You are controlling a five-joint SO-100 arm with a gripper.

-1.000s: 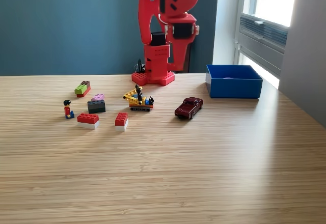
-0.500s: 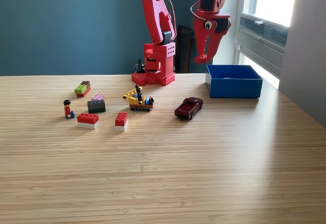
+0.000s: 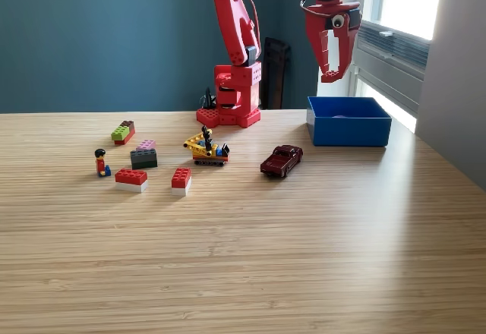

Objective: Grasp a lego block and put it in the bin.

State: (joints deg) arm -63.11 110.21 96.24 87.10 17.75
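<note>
Several lego blocks lie on the exterior view's left of the wooden table: a green-and-red block [image 3: 121,132], a black block with a pink top [image 3: 143,155], a red-and-white block [image 3: 131,178] and a smaller red-and-white block [image 3: 181,180]. The blue bin [image 3: 348,130] stands at the back right. My red gripper [image 3: 334,74] hangs high above the bin's left part, pointing down. Its jaws stand slightly apart, most likely closed on something small that is hard to see. It is far from every block.
A small minifigure [image 3: 100,162] stands left of the blocks. A yellow lego vehicle [image 3: 206,150] and a dark red toy car [image 3: 282,159] sit mid-table. The arm's red base [image 3: 230,110] stands at the back. A window and wall bound the right side.
The arm has unfolded from its tucked pose over the base and swung to the exterior view's right, carrying the gripper above the bin. No block has moved.
</note>
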